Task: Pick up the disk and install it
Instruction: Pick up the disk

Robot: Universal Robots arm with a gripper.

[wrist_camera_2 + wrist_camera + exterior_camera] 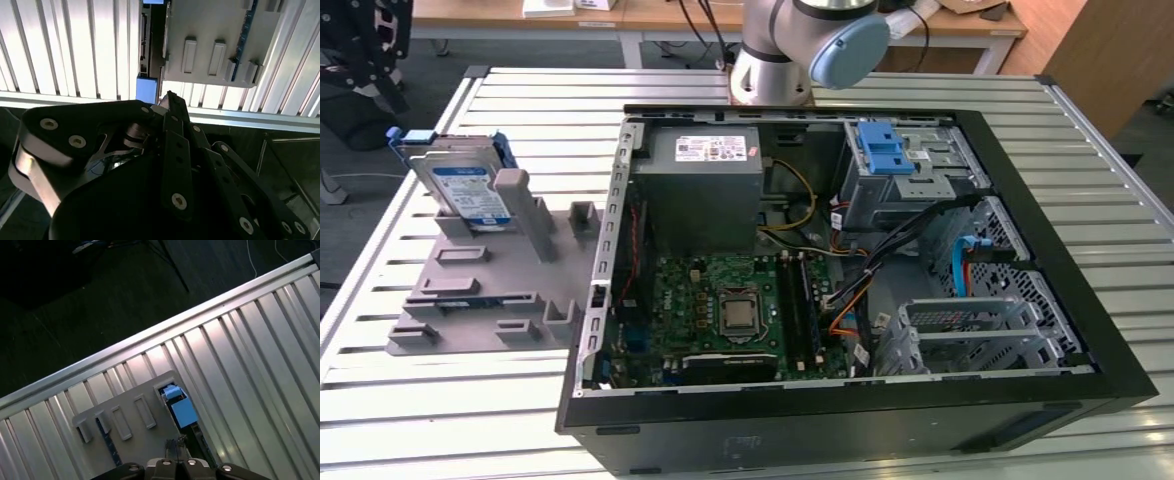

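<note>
The disk (pixel 467 188) stands upright in a grey holder (pixel 480 290) on the slatted table, at the exterior view's left. It is silver with a blue-and-white label and a blue carrier frame. In both wrist views I look down on it edge-on: the blue carrier (pixel 146 87) (pixel 181 409) pokes out of the holder's slot. My gripper (pixel 169 100) (pixel 175 442) hangs above the holder, clear of the disk. Its black fingertips sit together with nothing between them.
An open black computer case (pixel 1067 400) lies on the table at the exterior view's right, with a motherboard (pixel 720 310), a grey power-supply box (pixel 714 185), cables and drive cages (pixel 961 340) inside. My arm's base (pixel 781 60) stands behind the case. Beyond the table edge (pixel 125 352) is dark floor.
</note>
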